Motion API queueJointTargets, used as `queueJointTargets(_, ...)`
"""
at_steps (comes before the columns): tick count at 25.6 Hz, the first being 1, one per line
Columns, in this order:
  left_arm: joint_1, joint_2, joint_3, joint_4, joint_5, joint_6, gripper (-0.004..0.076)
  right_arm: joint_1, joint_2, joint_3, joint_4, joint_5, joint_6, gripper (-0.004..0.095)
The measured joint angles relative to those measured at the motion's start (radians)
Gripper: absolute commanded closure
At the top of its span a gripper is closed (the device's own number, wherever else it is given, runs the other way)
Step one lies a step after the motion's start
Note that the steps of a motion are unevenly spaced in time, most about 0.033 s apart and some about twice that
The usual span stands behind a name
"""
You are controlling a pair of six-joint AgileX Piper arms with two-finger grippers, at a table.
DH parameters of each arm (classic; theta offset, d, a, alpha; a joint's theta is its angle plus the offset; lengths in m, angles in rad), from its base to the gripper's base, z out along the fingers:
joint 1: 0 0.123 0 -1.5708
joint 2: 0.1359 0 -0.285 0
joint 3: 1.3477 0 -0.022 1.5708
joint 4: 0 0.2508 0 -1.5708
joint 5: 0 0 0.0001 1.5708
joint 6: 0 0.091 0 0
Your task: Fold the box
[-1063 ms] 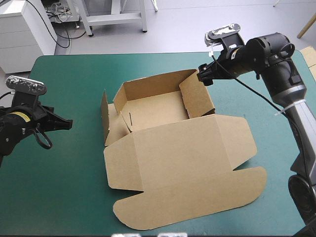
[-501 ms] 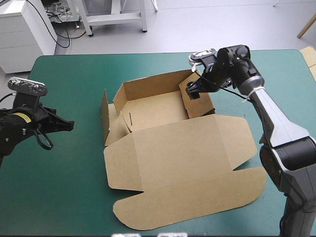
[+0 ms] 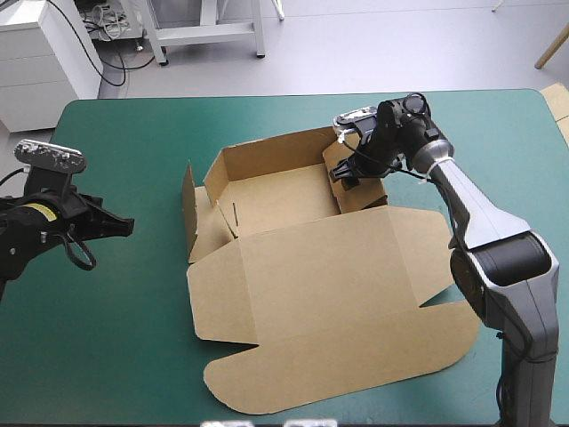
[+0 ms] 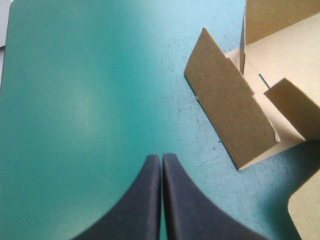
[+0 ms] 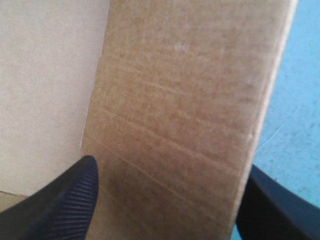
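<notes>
Box [image 3: 320, 294], a cut sheet of brown board, lies about the middle of the teal-green bench [image 3: 107, 356], partly formed into an open tray. Nearest the viewer, the box's wide lid [image 3: 356, 356] lies flat, its rounded tabs close to the bench's near edge. Beyond the lid sits the tray, with its far wall and right wall [image 3: 360, 182] raised. On the box's left side a loose flap [image 4: 230, 115] stands splayed outward, not tucked. Well apart from the box on its left, the left end effector [image 4: 161, 159] hovers over bare cover with its black fingers pressed together, holding nothing. At the box's far right corner, the right end effector [image 5: 171, 167] is spread wide, one finger on each side of the right wall's board, not clamped on it. Nothing pins the box down, so a push on that wall would likely slide or turn the whole light sheet, or crease the wall off its fold line. There is plenty of open cover left of the box. Room is tighter behind its far wall and along the lid's near edge.
</notes>
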Motion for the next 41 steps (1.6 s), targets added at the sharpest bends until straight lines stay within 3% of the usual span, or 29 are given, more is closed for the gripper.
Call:
queueJointTargets(3, 0.0, 0.0, 0.0, 0.0, 0.0, 0.0, 0.0732, 0.0, 0.0, 0.0, 0.0, -0.006, 0.0, 0.0633)
queueJointTargets(4, 0.0, 0.0, 0.0, 0.0, 0.0, 0.0, 0.0732, 0.0, 0.0, 0.0, -0.004, -0.007, 0.0, 0.0789)
queueJointTargets(6, 0.0, 0.0, 0.0, 0.0, 0.001, 0.0, 0.0732, -0.003, 0.0, 0.0, -0.008, -0.009, 0.0, 0.0924)
queueJointTargets(17, 0.0, 0.008, 0.0, -0.015, 0.002, 0.0, 0.0732, -0.065, -0.039, 0.0, 0.044, 0.017, -0.022, 0.0929)
queueJointTargets(34, 0.0, 0.009, 0.0, -0.029, 0.016, 0.0, 0.0732, -0.279, -0.389, 0.028, 0.257, 0.039, -0.182, 0.093)
queueJointTargets(41, 0.0, 0.042, 0.0, -0.029, 0.024, 0.0, 0.0711, -0.338, -0.493, 0.078, 0.276, 0.044, -0.205, 0.093)
